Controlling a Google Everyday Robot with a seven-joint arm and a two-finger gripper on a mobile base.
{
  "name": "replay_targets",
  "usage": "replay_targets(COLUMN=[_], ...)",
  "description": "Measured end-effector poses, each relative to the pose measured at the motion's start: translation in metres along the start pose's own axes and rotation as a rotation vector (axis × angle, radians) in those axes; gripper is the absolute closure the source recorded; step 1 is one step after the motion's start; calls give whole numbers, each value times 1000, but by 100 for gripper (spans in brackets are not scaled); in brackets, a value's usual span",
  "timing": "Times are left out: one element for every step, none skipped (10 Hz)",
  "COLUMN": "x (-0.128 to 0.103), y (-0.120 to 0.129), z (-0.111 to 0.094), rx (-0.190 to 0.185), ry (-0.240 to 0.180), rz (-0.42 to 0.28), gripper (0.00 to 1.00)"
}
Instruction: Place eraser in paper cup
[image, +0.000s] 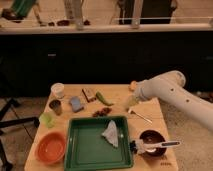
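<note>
The eraser (89, 94) is a small tan-brown block lying flat on the wooden table (165, 117), at the back between the blue pad and a green pepper. The white paper cup (58, 90) stands upright at the table's back left corner, left of the eraser. My gripper (131, 103) hangs from the white arm (170, 90), which reaches in from the right. It hovers over the table's right half, well right of the eraser and the cup, and holds nothing that I can see.
A dark metal cup (55, 106), blue pad (76, 103), light green cup (47, 119) and orange bowl (51, 148) stand on the left. A green tray (90, 150) with a white cloth (112, 132) lies in front. A green pepper (103, 98), fork (140, 116) and dark bowl (152, 141) lie nearby.
</note>
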Motion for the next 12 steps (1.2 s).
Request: replay_targets(x=[-16,-35,-54,-79,-94,-112,-136,-155,-164,-169,-170,-168], y=[4,11,19,29,34,39,48,54,56,57,62,64], z=[12,28,40,58,70,85,107,129,143,157,179,195], rx=[0,2,-8,-19,-21,-27,-43,-61,-72,-83,-106,-123], ry=[-20,-40,-55,-72,-77,-83,-86,-82,-74,-64,-38,-15], rz=[1,4,-3,-20,-34,-53,-79,-98,-111,-129,-155,-171], gripper=[20,20,20,20,20,20,20,20,20,20,20,20])
